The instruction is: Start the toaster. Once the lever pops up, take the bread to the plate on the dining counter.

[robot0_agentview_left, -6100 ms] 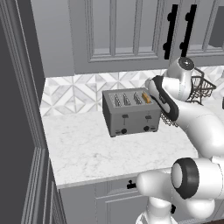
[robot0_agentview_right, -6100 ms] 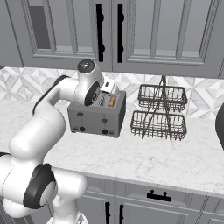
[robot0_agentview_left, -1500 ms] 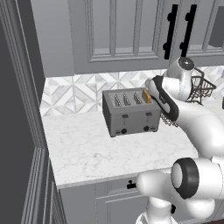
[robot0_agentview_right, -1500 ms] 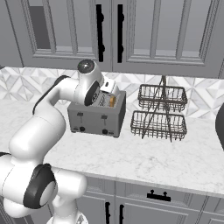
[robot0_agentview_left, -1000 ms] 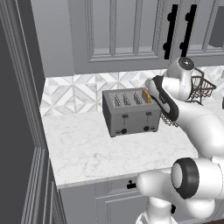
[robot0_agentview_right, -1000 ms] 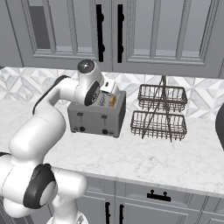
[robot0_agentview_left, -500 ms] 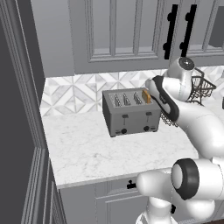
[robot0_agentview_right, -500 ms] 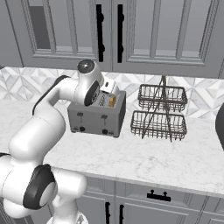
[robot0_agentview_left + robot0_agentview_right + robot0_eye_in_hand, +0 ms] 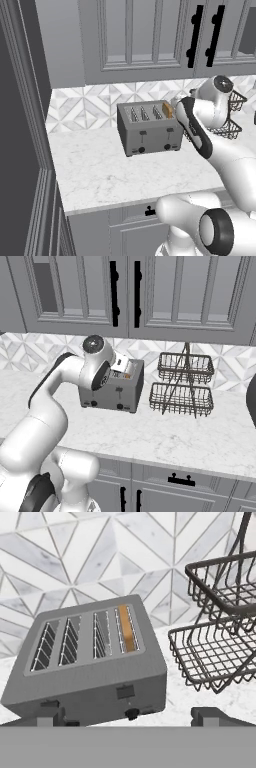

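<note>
Desk (image 9: 100,170): marble, broad bare stretch at lower left of left base view. The arm has shifted since the earlier frames.
Toaster (image 9: 149,128): frame centre, against the backsplash.
Wire basket (image 9: 182,383): just right of toaster, narrow gap.
End effector (image 9: 127,717): fingertips spread wide, holding nothing.
Bread (image 9: 126,628): popped up in the rightmost slot.

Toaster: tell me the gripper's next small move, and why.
Probably lower the open gripper onto the bread in the rightmost slot of the toaster, then close. The lever sits level with its left twin, seemingly up, though the pictures can't confirm that toasting has run.
</note>
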